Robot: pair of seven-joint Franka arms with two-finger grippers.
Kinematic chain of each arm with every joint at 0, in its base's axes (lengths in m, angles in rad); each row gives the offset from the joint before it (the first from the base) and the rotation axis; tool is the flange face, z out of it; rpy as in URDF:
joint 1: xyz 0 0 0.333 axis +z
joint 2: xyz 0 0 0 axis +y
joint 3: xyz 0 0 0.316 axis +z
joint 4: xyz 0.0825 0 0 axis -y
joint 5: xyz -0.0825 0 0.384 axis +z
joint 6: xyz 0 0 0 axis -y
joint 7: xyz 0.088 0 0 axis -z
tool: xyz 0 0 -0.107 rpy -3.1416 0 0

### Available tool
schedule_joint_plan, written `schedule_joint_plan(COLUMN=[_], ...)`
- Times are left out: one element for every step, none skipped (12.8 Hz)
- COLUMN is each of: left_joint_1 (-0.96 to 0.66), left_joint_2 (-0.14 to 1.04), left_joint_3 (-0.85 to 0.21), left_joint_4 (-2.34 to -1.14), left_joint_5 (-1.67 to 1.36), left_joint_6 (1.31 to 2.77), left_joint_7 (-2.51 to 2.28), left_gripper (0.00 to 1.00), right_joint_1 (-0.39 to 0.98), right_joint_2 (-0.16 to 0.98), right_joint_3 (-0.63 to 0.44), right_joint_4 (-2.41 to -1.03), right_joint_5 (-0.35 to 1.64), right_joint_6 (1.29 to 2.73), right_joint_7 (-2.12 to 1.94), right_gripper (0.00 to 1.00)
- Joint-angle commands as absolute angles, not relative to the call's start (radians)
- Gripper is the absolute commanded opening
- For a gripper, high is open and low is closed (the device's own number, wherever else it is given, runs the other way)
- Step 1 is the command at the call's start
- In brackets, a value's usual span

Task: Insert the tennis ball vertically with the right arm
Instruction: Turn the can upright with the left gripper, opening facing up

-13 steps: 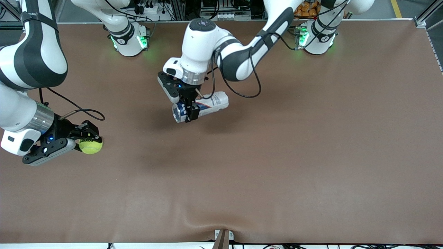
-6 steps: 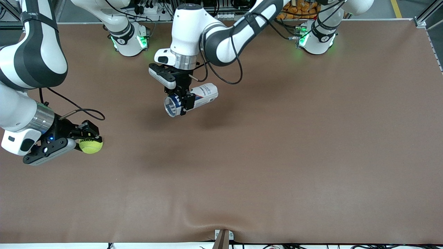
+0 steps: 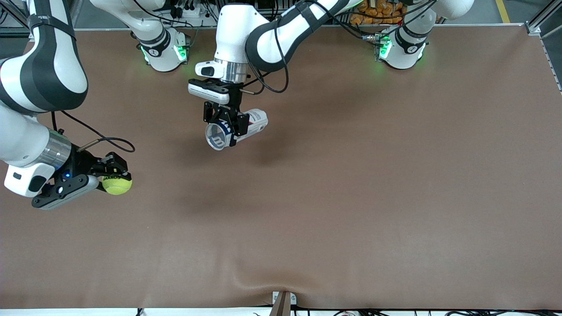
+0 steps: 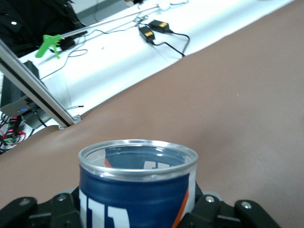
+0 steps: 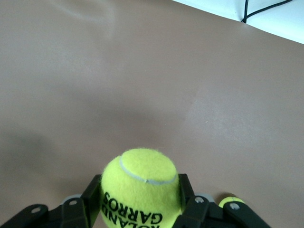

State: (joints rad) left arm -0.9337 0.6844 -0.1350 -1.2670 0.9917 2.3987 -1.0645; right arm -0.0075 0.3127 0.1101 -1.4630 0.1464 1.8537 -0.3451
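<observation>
My right gripper (image 3: 115, 177) is shut on a yellow-green tennis ball (image 3: 117, 184) printed "ROLAND GARROS", held over the brown table toward the right arm's end. The ball fills the space between the fingers in the right wrist view (image 5: 140, 189). My left gripper (image 3: 226, 127) is shut on a blue-and-white ball can (image 3: 237, 128) with a metal rim, held tilted in the air over the table's middle. Its open mouth faces the front camera. In the left wrist view the can (image 4: 137, 190) is open and I see nothing inside it.
The brown mat (image 3: 351, 197) covers the table. The arm bases (image 3: 162, 48) stand along the table's edge farthest from the front camera. Cables and a white floor strip (image 4: 156, 33) show past the table edge in the left wrist view.
My left gripper has carried the can toward the right arm's end and turned its mouth more toward the front camera. The right gripper and ball have barely moved.
</observation>
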Motion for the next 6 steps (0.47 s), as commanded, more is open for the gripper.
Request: schedule_joint_plan(left_joint_1=[-0.942,-0.942,-0.942,-0.945,-0.948,-0.95], left_joint_2=[0.69,0.693,0.702,0.715,0.722,0.73], left_joint_3=[-0.114,-0.114,-0.114,-0.11,-0.107,-0.107], left_joint_4=[-1.275,-1.275,-1.278,-1.278,-1.278,-1.278], left_joint_5=[1.107,1.15,1.19,1.221,1.265,1.299], left_joint_6=[2.398,2.396,2.396,2.385,2.366,2.358], left_joint_7=[-1.222,-1.28,-1.333,-1.383,-1.422,-1.458], left_gripper=[0.74,0.74,0.74,0.74,0.74,0.74], right_joint_1=[-0.009,-0.009,-0.009,-0.011,-0.011,-0.011], right_joint_2=[0.282,0.282,0.282,0.281,0.282,0.282], right_joint_3=[0.109,0.109,0.109,0.109,0.109,0.109], right_joint_4=[-1.486,-1.486,-1.486,-1.486,-1.486,-1.486], right_joint_5=[0.166,0.166,0.166,0.166,0.166,0.166], right_joint_6=[1.847,1.847,1.847,1.847,1.847,1.847], right_joint_7=[-0.35,-0.35,-0.35,-0.35,-0.35,-0.35], right_gripper=[0.03,0.03,0.03,0.03,0.03,0.03])
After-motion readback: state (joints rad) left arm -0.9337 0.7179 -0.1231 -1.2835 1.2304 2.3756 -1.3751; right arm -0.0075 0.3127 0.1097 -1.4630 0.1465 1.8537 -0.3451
